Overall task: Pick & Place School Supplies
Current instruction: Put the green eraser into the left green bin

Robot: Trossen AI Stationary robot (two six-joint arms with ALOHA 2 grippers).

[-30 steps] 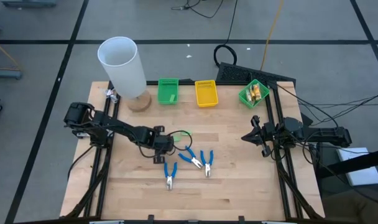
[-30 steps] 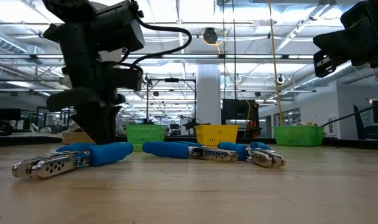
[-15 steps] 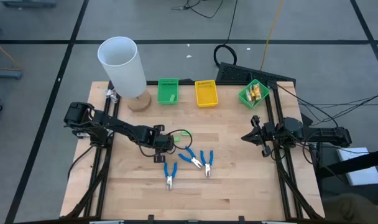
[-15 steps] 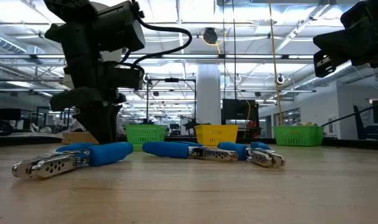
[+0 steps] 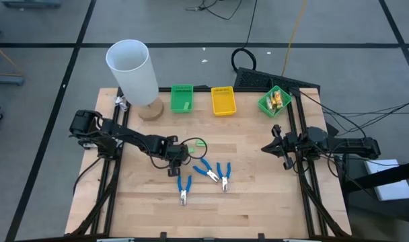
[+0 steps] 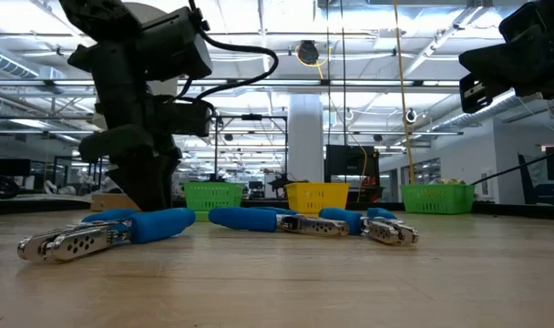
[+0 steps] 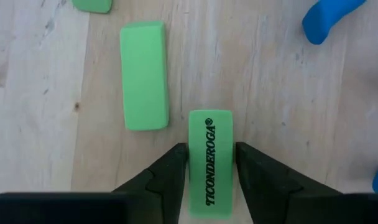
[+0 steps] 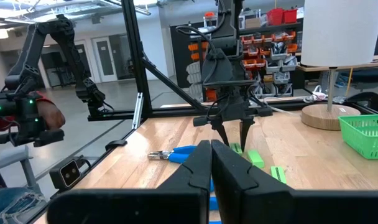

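Gripping fingers of the left gripper (image 7: pixel 211 171) are standing on either side of a light-green eraser (image 7: pixel 210 163) printed with a brand name, the pads touching or all but touching its long edges while it is lying flat on the wooden table (image 5: pixel 258 195); whether the squeeze is firm cannot be told. Behind the work, a tall white cylinder (image 5: pixel 132 72) is rising at the table's far left, with a green bin (image 5: pixel 181 98), a yellow bin (image 5: pixel 222 101) and a second green bin (image 5: pixel 274 101) lining the far edge. Nearer the front, three blue-handled pliers (image 5: pixel 183 188) are lying close together just beside the left arm's reach. A second green eraser (image 7: pixel 143 76) is resting near the held one, apart from it. The right gripper (image 8: pixel 211 165) is waiting with its fingers pressed together near the table's right edge. The risk now is a slip: the fingers are standing about the middle of the eraser's length, but an uneven or weak squeeze could be letting it pivot or drop on the lift.
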